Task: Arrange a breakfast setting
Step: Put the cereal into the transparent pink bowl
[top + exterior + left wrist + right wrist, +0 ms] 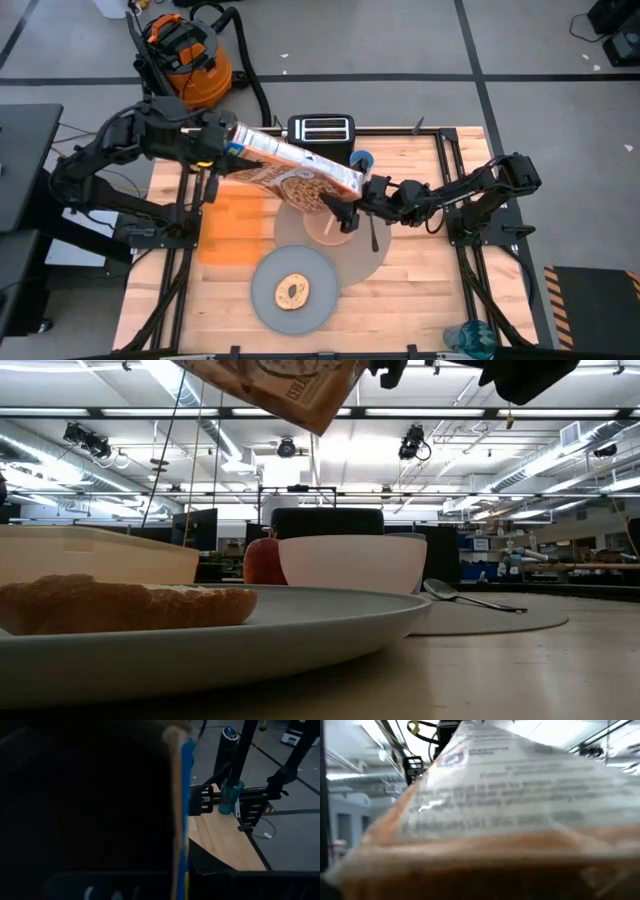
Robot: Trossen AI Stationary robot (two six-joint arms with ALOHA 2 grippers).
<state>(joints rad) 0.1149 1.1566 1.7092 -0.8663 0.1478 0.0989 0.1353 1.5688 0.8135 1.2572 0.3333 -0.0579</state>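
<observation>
My left gripper [228, 143] is shut on a cereal box [300, 168], held in the air over the table's far middle. The box's free end [290, 385] hangs above the translucent bowl [325, 228], which sits on the round grey placemat [370, 260]. My right gripper [345, 212] stands open at that free end; I cannot tell whether it touches the box. A spoon [372, 235] lies on the mat right of the bowl. The bagel [293, 291] lies on the plate [265, 300]. The apple [262, 560] stands behind the bowl. A blue cup [362, 159] stands farther back. My left gripper holds the cereal box by its end toward the table's left [240, 140]; a finger shows across the box's front face. The box is lifted clear and runs lengthwise toward the table's right, darkening about the left half of the left wrist view.
A black toaster [320, 128] stands at the table's far edge. An orange board [232, 228] lies left of the placemat. A teal bottle [470, 338] stands at the near right corner. An orange shop vacuum [185, 55] sits on the floor beyond the table.
</observation>
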